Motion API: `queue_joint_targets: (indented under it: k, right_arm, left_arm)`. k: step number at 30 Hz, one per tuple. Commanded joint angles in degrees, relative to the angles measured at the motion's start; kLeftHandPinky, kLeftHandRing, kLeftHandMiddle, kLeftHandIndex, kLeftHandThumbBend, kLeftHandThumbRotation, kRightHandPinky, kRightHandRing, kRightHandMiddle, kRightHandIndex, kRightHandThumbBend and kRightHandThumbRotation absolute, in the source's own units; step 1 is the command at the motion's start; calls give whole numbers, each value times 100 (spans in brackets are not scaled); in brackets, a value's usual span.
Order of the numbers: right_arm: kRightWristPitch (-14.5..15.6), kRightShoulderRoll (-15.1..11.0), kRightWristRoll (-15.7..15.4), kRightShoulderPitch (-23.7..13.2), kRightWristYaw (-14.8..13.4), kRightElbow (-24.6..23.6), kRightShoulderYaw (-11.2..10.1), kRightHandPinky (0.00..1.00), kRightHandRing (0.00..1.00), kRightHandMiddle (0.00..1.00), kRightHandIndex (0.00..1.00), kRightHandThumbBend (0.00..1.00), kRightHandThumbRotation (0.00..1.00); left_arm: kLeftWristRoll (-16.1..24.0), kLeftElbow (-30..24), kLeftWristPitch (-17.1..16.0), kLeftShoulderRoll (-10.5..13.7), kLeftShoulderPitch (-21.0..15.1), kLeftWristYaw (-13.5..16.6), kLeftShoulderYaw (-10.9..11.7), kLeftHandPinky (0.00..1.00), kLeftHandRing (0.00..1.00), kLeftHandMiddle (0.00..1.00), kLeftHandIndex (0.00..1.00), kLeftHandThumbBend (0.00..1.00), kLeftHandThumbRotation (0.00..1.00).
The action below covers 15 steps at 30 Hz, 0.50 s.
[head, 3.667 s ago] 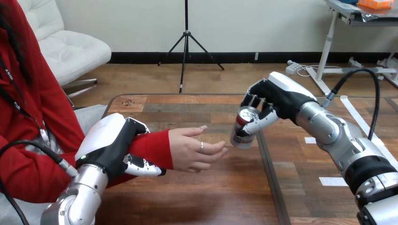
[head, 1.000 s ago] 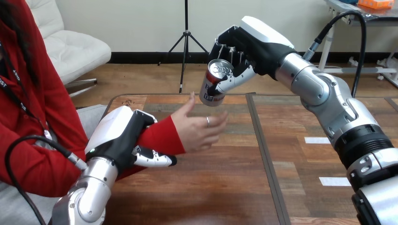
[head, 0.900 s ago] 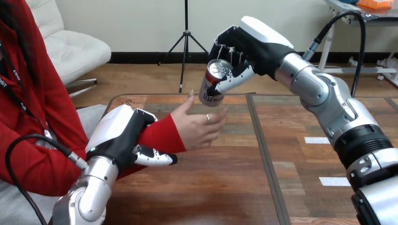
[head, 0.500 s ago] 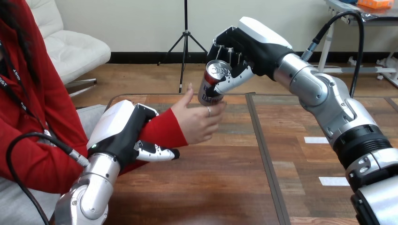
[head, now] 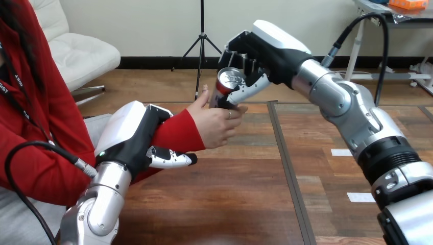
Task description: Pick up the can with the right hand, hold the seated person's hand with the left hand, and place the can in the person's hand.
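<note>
While the left hand [head: 134, 140] clamps the person's forearm [head: 176, 137] steady, the right hand [head: 260, 53] grips the can [head: 227, 84], resting it in the person's hand [head: 214, 125] over the tabletop [head: 245, 204]'s far edge.

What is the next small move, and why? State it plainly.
Probably loosen the right hand so the can passes over: the person's hand curls round the can's lower part, the right hand grips its upper part, and the left hand is curled round the person's forearm.
</note>
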Motion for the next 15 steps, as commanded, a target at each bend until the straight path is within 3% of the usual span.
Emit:
queue_joint_targets:
  k: [1,15]
  right_arm:
    - [-147,109,184,-309,19,-405,-47,21,27,35,43,70,0]
    - [-234,207,232,-178,37,-287,-22,23,28,36,43,69,0]
  left_arm:
    - [-159,-872,-314,-136,-813,301,177,15,20,29,32,63,0]
    - [-200,-990,-223,-152,-798,259,201,15,20,29,32,63,0]
